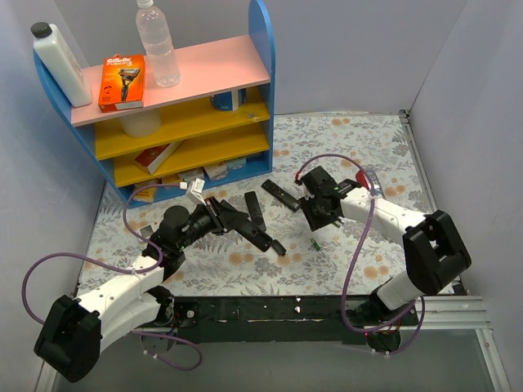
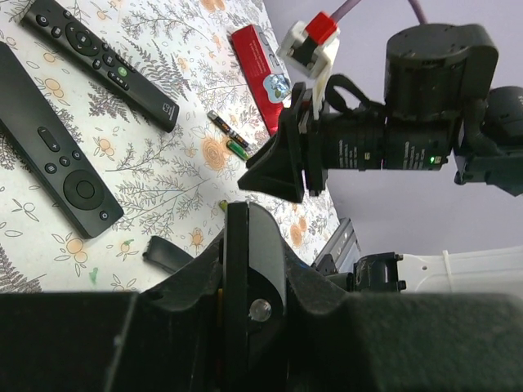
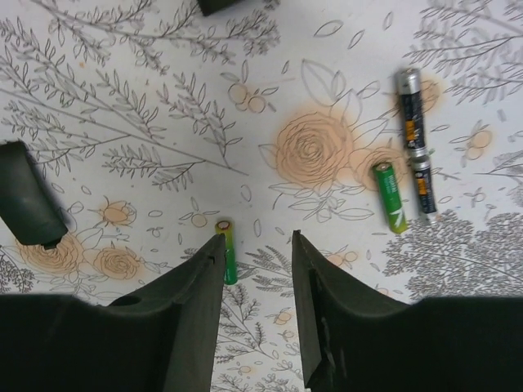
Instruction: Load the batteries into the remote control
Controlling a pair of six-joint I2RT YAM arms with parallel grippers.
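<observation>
**Remote in left gripper; green cells loose on cloth**

Top view: the left gripper [image 1: 237,222] is clamped on a black remote [image 1: 265,238]. The right gripper [image 1: 317,220] hangs near the remote's far end, just above a green cell [image 1: 313,242] lying on the floral cloth [image 1: 204,269]. An orange box [image 1: 122,82] on the shelf [image 1: 261,49] reads "Gillette Fusion5".

Left wrist: the remote [image 2: 245,237] sits edge-on between the fingers [image 2: 200,273]. Beyond it, two spare remotes [image 2: 61,163] lie flat. A red pack [image 2: 260,73] lies farther off, its print too small to read.

Right wrist: the right gripper [image 3: 257,245] has its jaws partly apart, with nothing between them. The green cell [image 3: 226,245] lies on the cloth at one fingertip; I cannot tell whether they touch. A second green cell [image 3: 391,196] lies well to the side. It is just beside two black cells [image 3: 409,102] laid end to end, whose orange print is unreadable.
</observation>
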